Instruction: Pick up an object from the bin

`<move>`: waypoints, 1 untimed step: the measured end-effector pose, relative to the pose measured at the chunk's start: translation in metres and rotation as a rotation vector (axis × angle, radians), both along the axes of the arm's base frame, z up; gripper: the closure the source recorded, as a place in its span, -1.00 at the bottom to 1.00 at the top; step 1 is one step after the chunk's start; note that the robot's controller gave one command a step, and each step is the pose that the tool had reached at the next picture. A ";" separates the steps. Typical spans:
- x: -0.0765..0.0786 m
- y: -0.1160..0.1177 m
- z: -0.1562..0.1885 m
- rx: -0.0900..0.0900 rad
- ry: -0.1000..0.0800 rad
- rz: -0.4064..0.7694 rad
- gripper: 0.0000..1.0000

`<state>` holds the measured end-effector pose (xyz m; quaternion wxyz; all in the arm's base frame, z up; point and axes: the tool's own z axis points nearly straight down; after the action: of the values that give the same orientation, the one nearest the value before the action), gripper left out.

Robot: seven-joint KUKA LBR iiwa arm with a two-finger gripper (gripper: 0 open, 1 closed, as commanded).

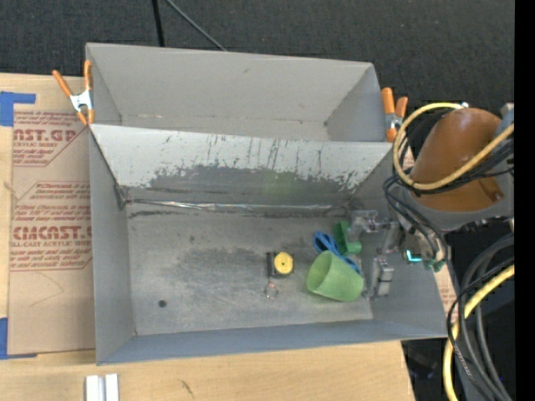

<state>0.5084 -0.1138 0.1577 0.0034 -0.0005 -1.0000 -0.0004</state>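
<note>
We are looking down on the grey bin [201,261], where the arm [456,157] is reaching in from the right and its gripper [374,251] is hanging low over the floor at the right end, close to the right wall. Its two metal fingers [383,278] are standing apart, one nearer the back wall and one nearer the front, and we are seeing nothing clamped between them.

The thing nearest the claw is a light green cup [334,278]. It is lying on its side on the floor, just beside the front finger on its left, with its mouth turned toward the bin's middle. We cannot tell whether the finger is touching it. Just behind the cup, a small blue piece [326,243] and a small darker green piece [347,236] are lying together, near the gap between the fingers but left of it.

Further left, a small yellow disc [283,263] is resting on the floor with a dark block [272,263] touching its left side, both apart from the cup. A tiny pale scrap [270,290] is lying in front of them, toward the front wall.
</note>
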 end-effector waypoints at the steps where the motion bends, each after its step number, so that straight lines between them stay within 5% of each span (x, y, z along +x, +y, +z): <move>1: -0.025 0.001 -0.089 -0.003 -0.024 0.070 -1.00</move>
<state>0.4835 -0.1130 0.0691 -0.0086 0.0344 -0.9994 0.0011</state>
